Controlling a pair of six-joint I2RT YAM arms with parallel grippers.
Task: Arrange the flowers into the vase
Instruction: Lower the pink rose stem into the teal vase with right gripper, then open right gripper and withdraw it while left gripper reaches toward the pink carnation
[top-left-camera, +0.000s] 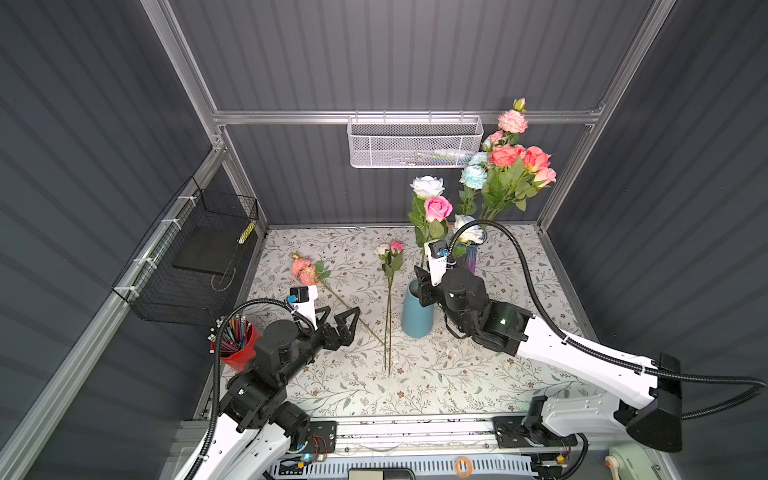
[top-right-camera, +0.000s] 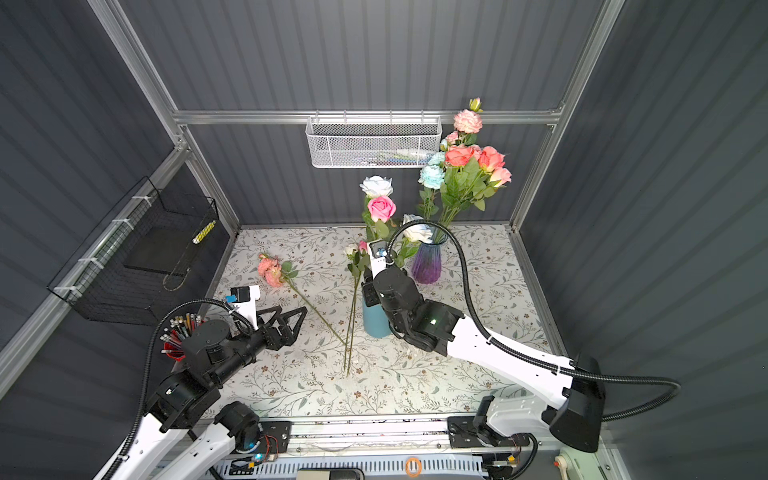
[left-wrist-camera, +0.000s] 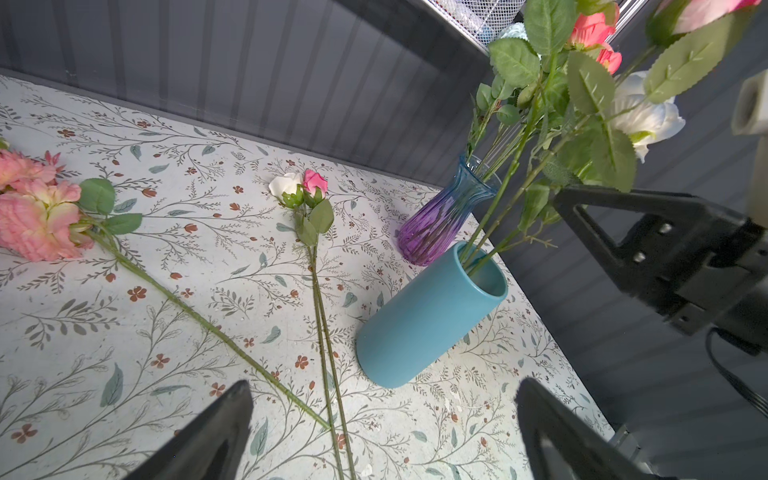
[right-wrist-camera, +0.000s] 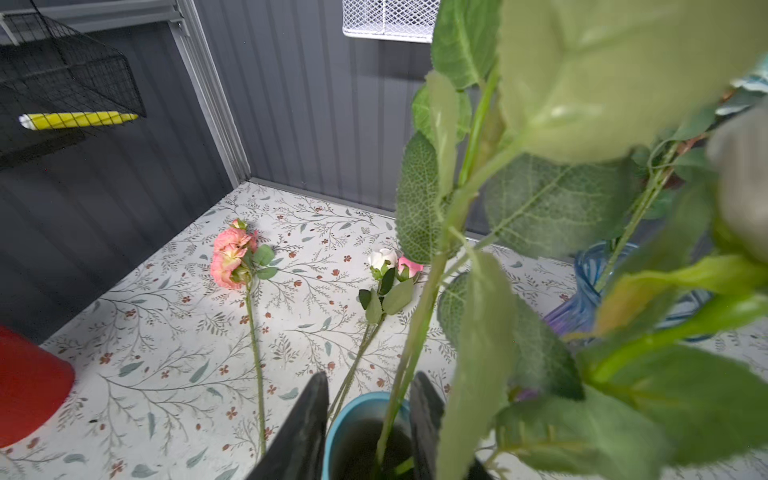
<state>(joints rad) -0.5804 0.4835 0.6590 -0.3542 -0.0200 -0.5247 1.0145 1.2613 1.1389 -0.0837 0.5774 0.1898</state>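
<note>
While low over the blue vase (top-left-camera: 417, 320), right gripper (right-wrist-camera: 370, 376) with fingers (right-wrist-camera: 307, 419) parted either side of the upright stems, stems nearer one finger, no pinch seen. Standing in that vase: white rose (top-left-camera: 427, 186) and pink rose (top-left-camera: 437, 208), leafy stems down through the mouth. Just behind and to the right, purple vase (top-right-camera: 427, 262) with a tall bunch (top-left-camera: 511, 162) of coral, pink and pale blue blooms. Flat on the table (top-left-camera: 415, 395), left of the blue vase: pink ruffled stem (top-left-camera: 303, 268) on a slant, and a pair of buds (top-left-camera: 389, 248), white and pink, stems side by side, the ruffled stem's lower end meeting them. Left gripper (top-left-camera: 343, 311) above the table just beside those loose stems, fingers spread wide, nothing between them, nothing touched. Red cup (top-left-camera: 239, 345) of pencils at the near left edge, close by the left arm.
</note>
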